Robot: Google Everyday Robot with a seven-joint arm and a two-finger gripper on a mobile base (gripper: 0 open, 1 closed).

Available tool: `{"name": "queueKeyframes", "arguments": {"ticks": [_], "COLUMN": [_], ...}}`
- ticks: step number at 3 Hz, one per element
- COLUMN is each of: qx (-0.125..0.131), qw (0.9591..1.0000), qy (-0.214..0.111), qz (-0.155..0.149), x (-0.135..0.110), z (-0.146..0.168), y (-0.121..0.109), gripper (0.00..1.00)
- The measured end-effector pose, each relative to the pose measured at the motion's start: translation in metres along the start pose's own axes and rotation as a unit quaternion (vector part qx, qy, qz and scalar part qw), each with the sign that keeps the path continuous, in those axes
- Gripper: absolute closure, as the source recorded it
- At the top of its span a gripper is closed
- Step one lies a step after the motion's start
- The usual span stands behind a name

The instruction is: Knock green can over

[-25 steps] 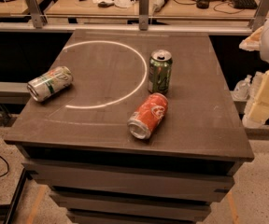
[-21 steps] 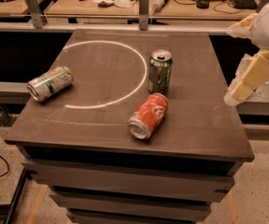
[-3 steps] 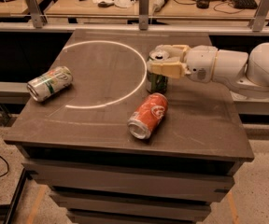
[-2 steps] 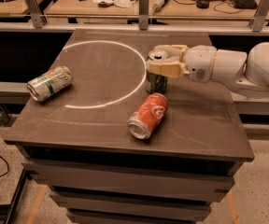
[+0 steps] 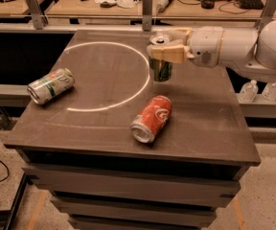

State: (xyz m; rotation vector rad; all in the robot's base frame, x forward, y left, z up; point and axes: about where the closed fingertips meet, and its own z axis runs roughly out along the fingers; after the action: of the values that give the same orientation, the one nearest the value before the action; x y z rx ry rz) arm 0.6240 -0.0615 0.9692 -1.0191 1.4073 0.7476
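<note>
The tool (image 5: 161,45) is at the upright green can's (image 5: 161,71) top, closed around it.

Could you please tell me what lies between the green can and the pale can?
In the camera view, only tabletop crossed by the white ring; the gripper is at the top of the green can.

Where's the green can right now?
The green can is held upright just above the table, back right of centre, beside the white circle, behind the orange can; the gripper is at its top.
</note>
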Motion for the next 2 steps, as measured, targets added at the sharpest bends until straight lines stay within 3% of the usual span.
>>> {"name": "queueKeyframes", "arguments": {"ticks": [1,2], "qx": [0.007,0.02], "qw": [0.9993,0.9967], "qy": [0.029,0.069], "qz": [-0.022,-0.037], "x": [-0.0252,-0.0328], "z": [0.0006,-0.006], "y": [-0.0072,-0.015], "gripper": [1.0,1.0]}}
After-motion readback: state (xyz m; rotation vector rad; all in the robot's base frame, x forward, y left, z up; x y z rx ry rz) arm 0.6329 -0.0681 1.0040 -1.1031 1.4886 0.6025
